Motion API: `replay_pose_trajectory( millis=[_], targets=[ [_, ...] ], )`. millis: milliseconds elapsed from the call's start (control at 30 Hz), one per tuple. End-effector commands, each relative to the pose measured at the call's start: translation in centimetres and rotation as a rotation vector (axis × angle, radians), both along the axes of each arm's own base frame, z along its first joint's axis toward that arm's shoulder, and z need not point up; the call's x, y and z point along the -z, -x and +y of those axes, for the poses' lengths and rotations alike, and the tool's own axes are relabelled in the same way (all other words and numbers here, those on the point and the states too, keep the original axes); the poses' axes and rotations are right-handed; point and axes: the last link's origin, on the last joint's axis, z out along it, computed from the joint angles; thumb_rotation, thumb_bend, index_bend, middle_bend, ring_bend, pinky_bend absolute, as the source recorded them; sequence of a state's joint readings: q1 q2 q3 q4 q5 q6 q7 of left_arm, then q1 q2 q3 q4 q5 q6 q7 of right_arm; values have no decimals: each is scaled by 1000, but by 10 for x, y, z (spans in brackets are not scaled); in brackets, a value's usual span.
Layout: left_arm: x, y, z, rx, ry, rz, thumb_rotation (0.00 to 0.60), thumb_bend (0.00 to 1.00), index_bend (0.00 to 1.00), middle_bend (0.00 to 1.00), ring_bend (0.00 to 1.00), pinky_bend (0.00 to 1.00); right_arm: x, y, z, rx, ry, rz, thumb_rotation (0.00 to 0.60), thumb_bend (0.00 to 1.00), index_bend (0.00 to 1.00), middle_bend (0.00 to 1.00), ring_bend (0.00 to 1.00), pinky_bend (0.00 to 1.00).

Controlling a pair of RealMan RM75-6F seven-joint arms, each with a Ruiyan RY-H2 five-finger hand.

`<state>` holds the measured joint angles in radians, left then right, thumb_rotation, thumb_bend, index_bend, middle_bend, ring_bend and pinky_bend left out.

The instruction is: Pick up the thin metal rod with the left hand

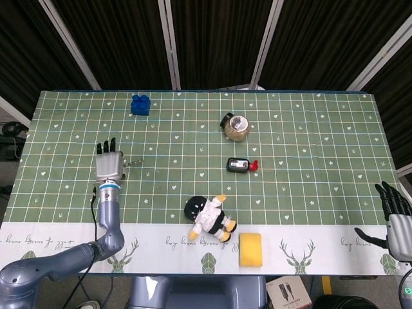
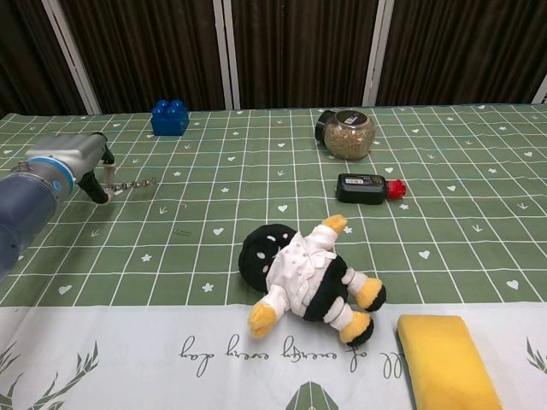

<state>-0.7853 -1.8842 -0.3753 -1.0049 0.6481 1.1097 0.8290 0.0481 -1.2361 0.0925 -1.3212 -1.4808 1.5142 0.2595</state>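
Pinching the thin metal rod at its near end, left hand holds it just above the green checked tablecloth, rod sticking out rightward. Right hand spread, above table's front right corner.

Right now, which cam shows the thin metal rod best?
Chest view. The thin metal rod shows side-on, sticking out to the right of the left hand, which holds its near end. Head view shows the rod only as a faint sliver beside the left hand.
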Motion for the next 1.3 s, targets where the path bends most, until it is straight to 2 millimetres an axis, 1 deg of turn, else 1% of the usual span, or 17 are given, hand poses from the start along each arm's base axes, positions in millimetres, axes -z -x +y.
replay_pose_trajectory(
  millis=[33, 100, 167, 267, 367, 500, 600, 667, 900, 1067, 1300],
  targets=[
    [-20, -6, 2, 113, -3, 136, 600, 588, 593, 0, 0, 0, 0, 0, 0, -1, -2, 3, 600, 42, 64, 0, 0, 116],
    [-28, -9, 2, 172, 5, 201, 600, 587, 595, 0, 0, 0, 1, 0, 0, -1, -4, 7, 600, 42, 64, 0, 0, 116],
    [-38, -13, 1, 270, 26, 313, 600, 588, 595, 0, 0, 0, 1, -1, 1, -4, -6, 10, 600, 42, 64, 0, 0, 116],
    [-53, -17, -6, 451, 63, 504, 600, 587, 595, 0, 0, 0, 2, -1, 1, -7, -7, 12, 600, 42, 65, 0, 0, 117],
    [-61, -19, -15, 632, 90, 672, 600, 588, 607, 0, 0, 0, 2, -1, 1, -6, -8, 15, 600, 41, 65, 0, 0, 116],
    [-65, -19, -23, 819, 128, 844, 600, 587, 605, 0, 0, 0, 3, -2, 1, -7, -10, 19, 600, 42, 64, 0, 0, 116],
    [-65, -24, -27, 928, 143, 904, 600, 587, 602, 0, 0, 0, 3, -2, 1, -8, -10, 21, 600, 42, 64, 0, 0, 116],
    [-64, -31, -31, 1030, 154, 942, 600, 587, 602, 0, 0, 0, 4, -3, 1, -10, -11, 22, 600, 41, 64, 0, 0, 116],
    [-54, -43, -38, 1186, 180, 1034, 600, 588, 602, 0, 0, 0, 4, -3, 0, -8, -8, 18, 600, 41, 64, 0, 0, 117],
    [-43, -42, -46, 1234, 219, 1064, 600, 587, 601, 0, 0, 0, 4, -2, 0, -5, -12, 13, 600, 42, 64, 0, 0, 116],
    [-31, -41, -52, 1242, 245, 1072, 600, 587, 600, 0, 0, 0, 2, -3, 2, -10, -3, 7, 600, 43, 64, 0, 0, 116]
  ],
)
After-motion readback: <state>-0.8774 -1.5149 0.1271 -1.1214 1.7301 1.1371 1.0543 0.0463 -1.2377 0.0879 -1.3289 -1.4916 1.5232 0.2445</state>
